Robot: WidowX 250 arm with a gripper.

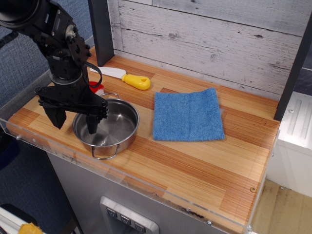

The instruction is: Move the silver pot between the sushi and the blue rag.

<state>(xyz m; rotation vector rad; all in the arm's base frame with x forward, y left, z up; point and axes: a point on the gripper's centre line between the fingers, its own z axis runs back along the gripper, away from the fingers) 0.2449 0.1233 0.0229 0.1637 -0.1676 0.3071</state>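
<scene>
The silver pot (106, 128) is set on the worktop (195, 161) with the sushi (95, 88) just behind its left rim and the blue rag (187, 115) just to its right. The gripper (73, 119) is seen with jaws spread wide, straddling the pot's left wall: one finger inside the bowl, the other outside, nothing clamped. A straight upward retreat is judged sufficient.

Counted around the silver pot (107, 127) — there is one of it, with two wire loop handles. One blue rag (187, 115) lies to its right. One sushi piece (95, 88), mostly hidden, sits behind it. One white knife with a yellow handle (123, 76) lies farther back — and one gripper (74, 118) at the pot.
</scene>
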